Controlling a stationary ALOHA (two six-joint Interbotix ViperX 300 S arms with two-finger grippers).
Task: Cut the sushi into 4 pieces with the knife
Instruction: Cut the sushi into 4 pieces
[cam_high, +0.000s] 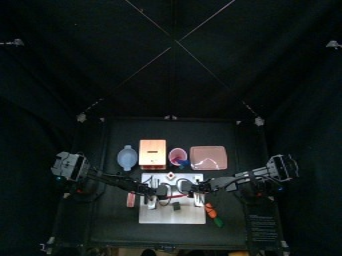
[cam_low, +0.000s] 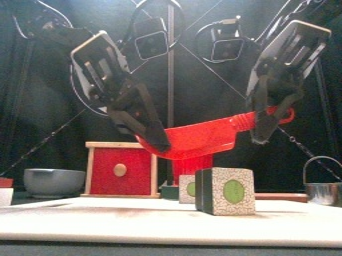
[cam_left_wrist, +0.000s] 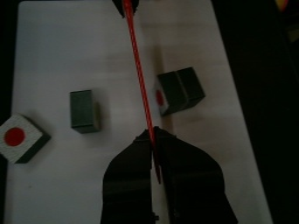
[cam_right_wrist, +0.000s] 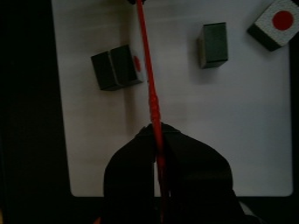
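1. Progress: the sushi lies in three parts on the white cutting board. Toward the board's back edge is a tipped piece, then a single block, then a thicker block that looks like two still joined. I judge two cuts done and one left.
2. The left gripper is closed tight on one end of the red knife, above the board's middle.
3. The right gripper is clamped on the knife's other end. The blade hangs above the board, clear of every piece.

Bare board between scattered sushi pieces, knife overhead.
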